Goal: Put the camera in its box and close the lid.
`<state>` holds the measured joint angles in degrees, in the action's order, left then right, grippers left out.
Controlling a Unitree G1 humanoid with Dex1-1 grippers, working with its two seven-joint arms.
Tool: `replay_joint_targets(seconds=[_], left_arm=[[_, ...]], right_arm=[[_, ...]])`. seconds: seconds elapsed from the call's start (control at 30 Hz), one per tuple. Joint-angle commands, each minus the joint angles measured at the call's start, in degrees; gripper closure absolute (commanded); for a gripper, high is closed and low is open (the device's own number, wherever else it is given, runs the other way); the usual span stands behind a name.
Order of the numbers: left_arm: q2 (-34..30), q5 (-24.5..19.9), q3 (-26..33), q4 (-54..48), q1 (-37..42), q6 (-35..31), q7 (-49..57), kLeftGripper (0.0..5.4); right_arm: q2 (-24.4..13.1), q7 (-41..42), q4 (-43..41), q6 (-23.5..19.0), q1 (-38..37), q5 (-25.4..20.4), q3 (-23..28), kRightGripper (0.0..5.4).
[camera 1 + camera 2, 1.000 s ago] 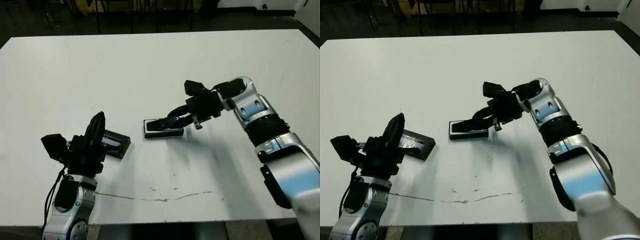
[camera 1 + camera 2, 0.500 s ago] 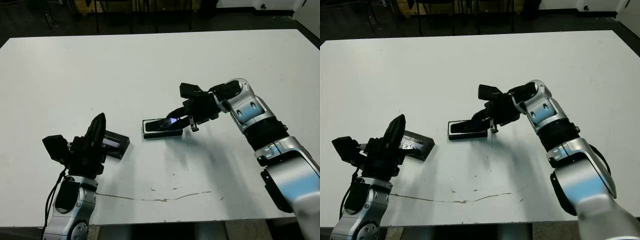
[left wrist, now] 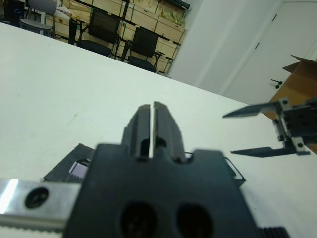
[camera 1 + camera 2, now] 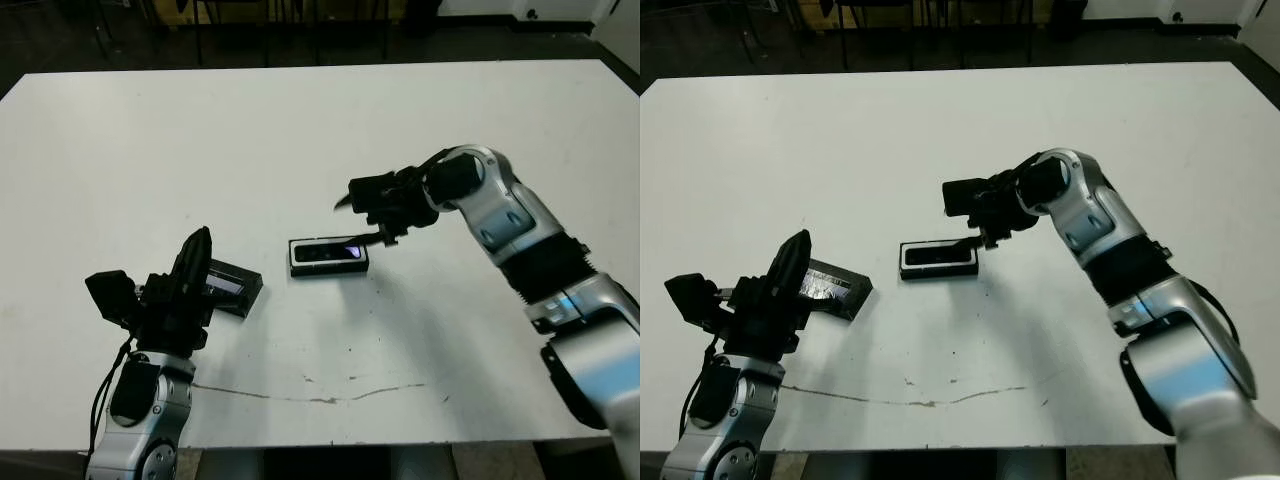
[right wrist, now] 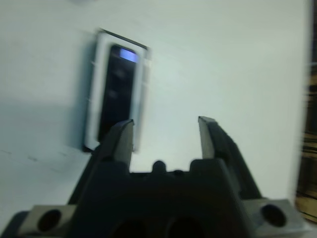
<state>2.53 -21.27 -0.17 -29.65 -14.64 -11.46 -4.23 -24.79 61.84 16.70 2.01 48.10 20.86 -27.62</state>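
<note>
**A:** What sits nearest the robot?

**B:** The left hand (image 4: 190, 262), raised above the white desk (image 4: 300, 130), its two black fingers pressed together on nothing. Just beyond it the lid (image 4: 232, 288) lies flat on the desk, a black rectangle with a greyish glossy strip.

**A:** And the camera?

**B:** Farther out, mid-desk, the camera (image 4: 331, 252) lies flat inside the box (image 4: 329, 267), its bluish patch towards the robot's right. The right hand (image 4: 366, 213) hangs just above and beyond the box, fingers spread apart and empty.

**A:** How would the lid handle?

**B:** Probably light, stiff and slippery on that glossy face. I'd pinch it across its narrow width, on the two long edges, near the middle so it stays level over the box.
</note>
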Motion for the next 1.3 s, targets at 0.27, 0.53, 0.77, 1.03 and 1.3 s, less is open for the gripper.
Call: replay_joint_targets(seconds=[0.27, 0.53, 0.77, 1.03, 1.3], left_arm=[[-0.5, 0.2, 0.6, 0.7, -0.9, -0.7, -0.2, 5.40], [-1.9, -1.2, 2.1, -0.6, -1.3, -0.6, -1.5, 5.40], [-9.5, -2.9, 9.2, -2.9, -0.8, 0.0, -6.7, 5.40], [-35.2, -5.2, 23.5, -2.7, 5.5, -6.3, -21.0, 5.40], [-58.6, -7.3, 25.6, 3.0, 9.5, -13.8, -42.1, 5.40]], right_arm=[[-3.0, -3.0, -8.8, -7.1, -5.8, -10.3, 11.5, 0.51], [2.1, -24.8, -21.1, -10.4, -19.4, -12.9, 21.5, 0.43], [-0.1, -25.0, -27.5, -7.0, -28.8, -18.9, 24.1, 1.71], [-3.0, -23.6, -33.9, -11.7, -33.7, -25.7, 27.5, 3.17], [-3.9, -24.3, -37.3, -14.4, -34.0, -27.5, 28.2, 4.67]])
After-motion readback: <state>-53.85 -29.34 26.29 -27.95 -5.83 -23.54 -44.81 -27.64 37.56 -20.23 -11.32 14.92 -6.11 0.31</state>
